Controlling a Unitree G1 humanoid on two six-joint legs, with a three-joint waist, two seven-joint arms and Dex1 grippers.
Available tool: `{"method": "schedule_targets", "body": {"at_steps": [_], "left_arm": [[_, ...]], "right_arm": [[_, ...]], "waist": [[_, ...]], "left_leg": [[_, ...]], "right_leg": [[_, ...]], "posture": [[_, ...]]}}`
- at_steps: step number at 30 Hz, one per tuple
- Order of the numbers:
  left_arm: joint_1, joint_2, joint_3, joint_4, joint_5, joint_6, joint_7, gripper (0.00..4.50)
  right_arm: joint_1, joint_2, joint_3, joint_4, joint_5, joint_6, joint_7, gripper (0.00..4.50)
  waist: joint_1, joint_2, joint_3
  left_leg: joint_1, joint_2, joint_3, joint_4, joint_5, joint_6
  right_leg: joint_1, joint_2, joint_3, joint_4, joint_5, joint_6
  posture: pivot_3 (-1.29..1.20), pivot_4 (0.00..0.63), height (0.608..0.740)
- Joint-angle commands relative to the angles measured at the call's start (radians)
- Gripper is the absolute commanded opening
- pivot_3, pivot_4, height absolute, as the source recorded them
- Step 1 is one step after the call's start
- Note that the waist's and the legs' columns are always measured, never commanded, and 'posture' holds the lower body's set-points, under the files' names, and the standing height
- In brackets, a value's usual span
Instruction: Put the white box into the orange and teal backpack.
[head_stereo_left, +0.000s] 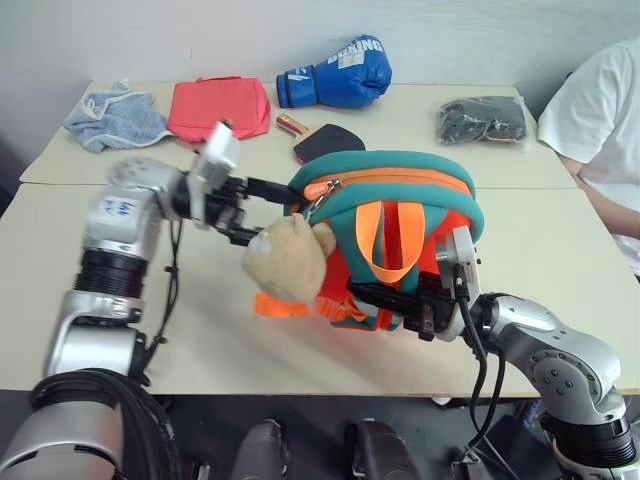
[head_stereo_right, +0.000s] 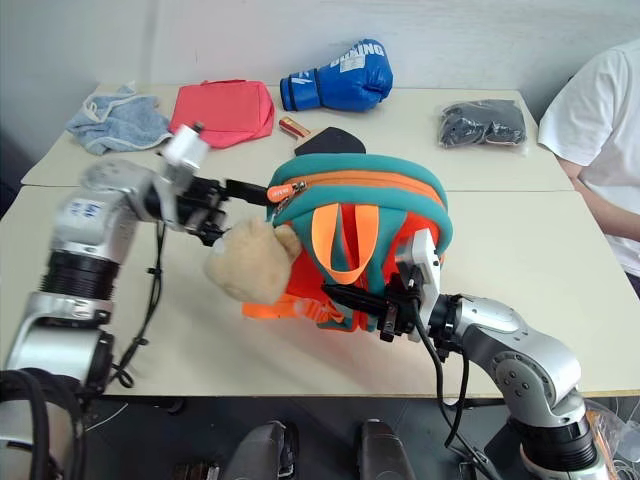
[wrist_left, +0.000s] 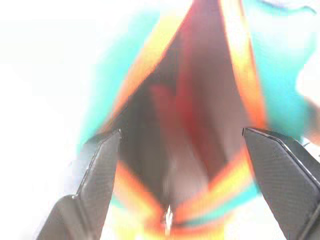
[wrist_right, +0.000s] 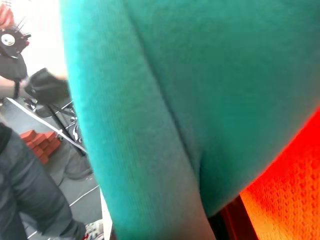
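Backpack work is the step right now. The orange and teal backpack (head_stereo_left: 400, 235) stands on the bench (head_stereo_left: 560, 290), held up from its lower side by the right end effector (head_stereo_left: 385, 300), whose fingers are pressed together on the teal fabric. The left end effector (head_stereo_left: 262, 212) is at the zipper end of the top, fingers spread wide and holding nothing; its wrist view looks into the open mouth. I cannot see the white box anywhere, so it may already be inside, but I cannot tell. Next, I think the left arm should pull back gently. The bag looks soft and floppy, with smooth webbing straps (head_stereo_left: 390, 240). A fuzzy, round tan plush toy (head_stereo_left: 285, 262) hangs on its front.
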Motion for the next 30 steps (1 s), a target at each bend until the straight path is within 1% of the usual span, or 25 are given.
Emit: {"method": "schedule_targets", "body": {"at_steps": [1,3,5,7,9,12,14,15,17,20,21,23,26,30], "left_arm": [[0.003,0.094,-0.005,-0.017,-0.054,-0.009,-0.112,4.1],[0.048,0.132,0.017,-0.061,-0.085,-0.009,-0.112,4.1],[0.092,0.151,0.051,-0.112,-0.116,0.015,-0.104,4.1],[0.208,0.168,0.123,-0.266,-0.181,0.06,-0.043,4.1],[0.285,0.171,0.166,-0.381,-0.222,0.096,0.012,4.1],[0.381,0.106,0.234,-0.6,-0.305,0.15,0.173,4.1],[0.418,0.078,0.256,-0.699,-0.332,0.175,0.246,4.1],[0.436,0.068,0.259,-0.736,-0.328,0.172,0.272,4.1],[0.478,0.066,0.24,-0.792,-0.274,0.134,0.296,4.1],[0.498,0.021,0.222,-0.826,-0.269,0.133,0.365,4.1],[0.505,0.009,0.214,-0.837,-0.268,0.135,0.38,3.92],[0.519,-0.006,0.191,-0.844,-0.22,0.093,0.392,3.48],[0.526,-0.038,0.177,-0.826,-0.18,0.055,0.431,2.57],[0.506,-0.069,0.192,-0.775,-0.153,0.024,0.475,1.47]], "right_arm": [[-0.003,0.006,-0.016,-0.025,-0.005,-0.03,-0.007,0.0],[-0.004,0.004,-0.016,-0.021,-0.01,-0.035,-0.004,0.0],[-0.004,0.002,-0.018,-0.021,-0.013,-0.037,-0.003,0.0],[-0.005,0.004,-0.02,-0.016,-0.019,-0.041,-0.004,0.0],[-0.004,0.004,-0.022,-0.013,-0.02,-0.042,-0.003,0.0],[-0.013,0.003,-0.014,0.003,-0.027,-0.042,0.011,0.0],[-0.017,0.003,-0.01,0.012,-0.03,-0.044,0.019,0.0],[-0.02,0.003,-0.009,0.018,-0.032,-0.045,0.024,0.0],[-0.026,0.007,-0.004,0.028,-0.037,-0.05,0.032,0.0],[-0.038,0.013,0.008,0.045,-0.046,-0.057,0.046,0.0],[-0.04,0.016,0.011,0.048,-0.048,-0.06,0.049,0.0],[-0.039,0.022,0.014,0.051,-0.054,-0.063,0.052,0.0],[-0.038,0.03,0.02,0.054,-0.06,-0.068,0.054,0.0],[-0.042,0.045,0.021,0.055,-0.065,-0.076,0.043,0.0]], "waist": [[0.0,0.0,0.0],[0.0,0.0,0.0],[0.0,0.0,0.0],[-0.001,0.0,0.0],[-0.001,0.0,0.0],[0.002,0.0,0.0],[0.003,0.0,0.0],[0.001,0.0,0.0],[0.0,0.0,0.0],[-0.001,0.0,0.0],[0.0,0.0,0.0],[0.0,0.0,0.0],[0.0,0.0,0.0],[0.0,0.0,0.0]], "left_leg": [[0.0,0.0,0.0,0.0,0.0,0.0],[0.0,0.0,0.0,0.0,0.0,0.001],[0.0,-0.001,0.0,0.0,-0.001,0.001],[-0.001,0.0,-0.001,0.0,-0.001,0.001],[-0.001,0.0,-0.001,0.0,-0.001,0.001],[-0.001,0.0,-0.001,0.0,-0.001,0.001],[-0.001,-0.001,-0.003,0.001,-0.003,0.005],[-0.001,-0.001,-0.004,0.001,-0.003,0.006],[0.001,-0.001,-0.004,0.001,-0.003,0.006],[0.002,-0.001,-0.004,0.0,-0.003,0.005],[0.002,-0.001,-0.004,0.0,-0.003,0.005],[0.002,-0.001,-0.004,0.001,-0.003,0.005],[0.002,-0.001,-0.004,0.0,-0.003,0.005],[0.002,-0.001,-0.004,0.001,-0.003,0.005]], "right_leg": [[0.0,0.0,0.0,0.001,0.0,0.0],[0.0,-0.001,0.0,0.002,0.0,0.0],[0.0,-0.002,0.0,0.002,0.0,0.0],[0.001,-0.002,0.0,0.002,0.0,0.0],[0.001,-0.003,0.0,0.001,0.0,0.0],[0.0,-0.003,0.0,0.001,0.0,0.0],[0.002,-0.003,0.0,0.001,0.0,0.0],[0.004,-0.003,-0.001,0.001,0.0,0.0],[0.006,-0.003,-0.001,-0.001,0.0,0.0],[0.005,-0.002,-0.001,-0.001,0.0,0.0],[0.005,-0.002,-0.001,-0.001,0.0,0.0],[0.005,-0.002,-0.001,-0.001,0.0,0.0],[0.005,-0.002,-0.001,-0.001,0.0,0.0],[0.006,-0.002,-0.001,-0.001,0.0,0.0]], "posture": [[0.0,0.15,0.74],[0.0,0.15,0.74],[0.0,0.15,0.74],[0.0,0.15,0.74],[0.0,0.15,0.74],[0.0,0.15,0.74],[0.0,0.15,0.74],[0.0,0.15,0.74],[0.0,0.15,0.74],[0.0,0.15,0.74],[0.0,0.15,0.74],[0.0,0.15,0.74],[0.0,0.15,0.74],[0.0,0.15,0.74]]}}
